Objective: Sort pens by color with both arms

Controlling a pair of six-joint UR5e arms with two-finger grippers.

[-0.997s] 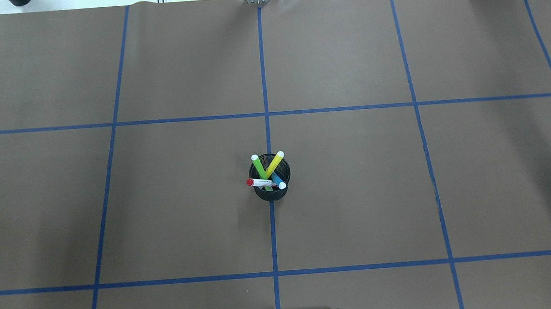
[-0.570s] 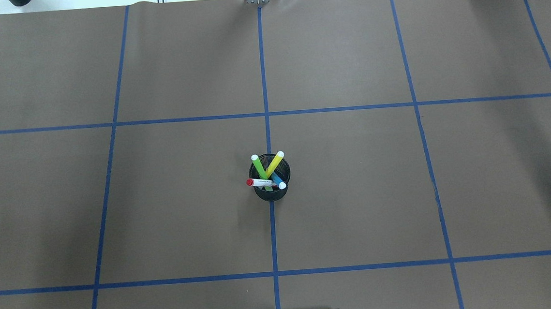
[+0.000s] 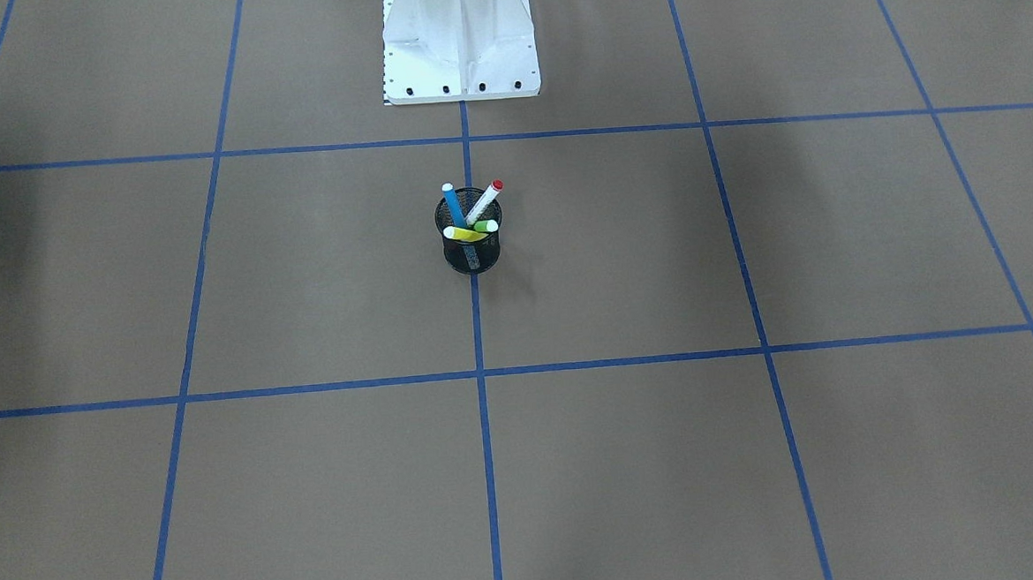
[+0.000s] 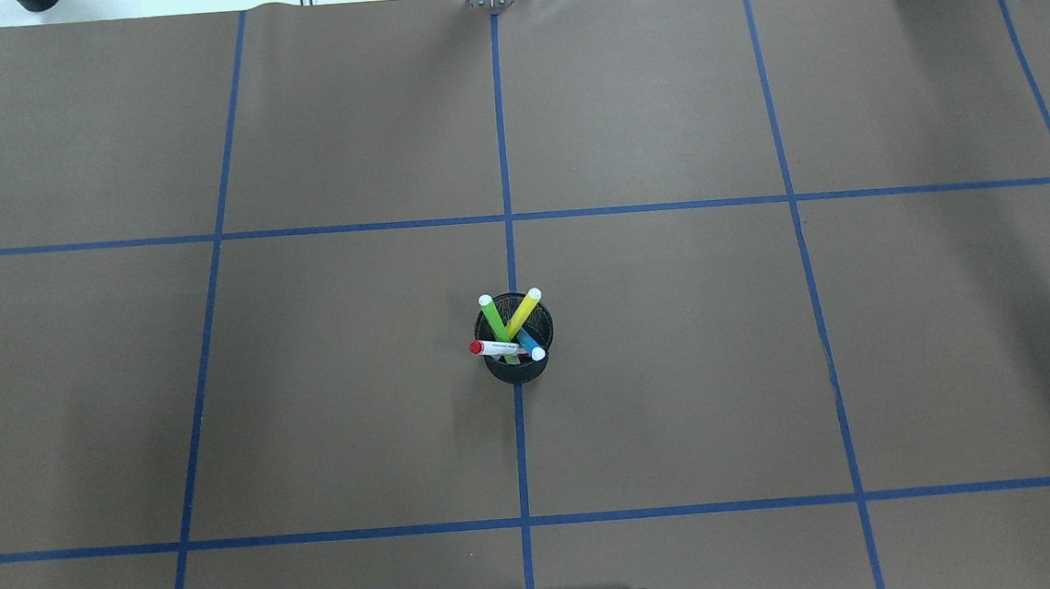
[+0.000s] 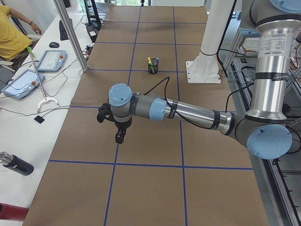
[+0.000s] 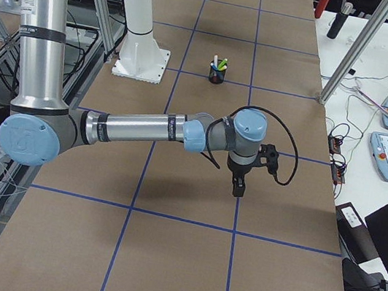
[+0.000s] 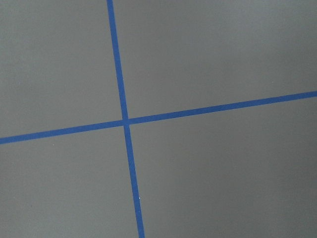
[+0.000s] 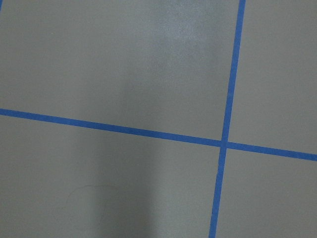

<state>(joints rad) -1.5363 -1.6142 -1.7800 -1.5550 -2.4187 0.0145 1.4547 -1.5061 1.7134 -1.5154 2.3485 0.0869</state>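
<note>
Black mesh cup (image 4: 517, 372) holds all four pens (image 4: 494, 321), nothing sorted yet; you cannot tell whether left tool (image 5: 119, 139) or right tool (image 6: 237, 191) gapes.

This is a robotics lab. A wide surface (image 4: 678, 367) is covered in brown paper and marked with a blue tape grid (image 4: 502, 148). Grey jointed arms (image 5: 188, 110) with light blue caps reach over it near a white bolted pedestal (image 3: 459, 37). Touchscreen control pendants (image 5: 51, 60) lie on a side desk (image 5: 21, 129) behind aluminium frame posts (image 5: 70, 33).
</note>
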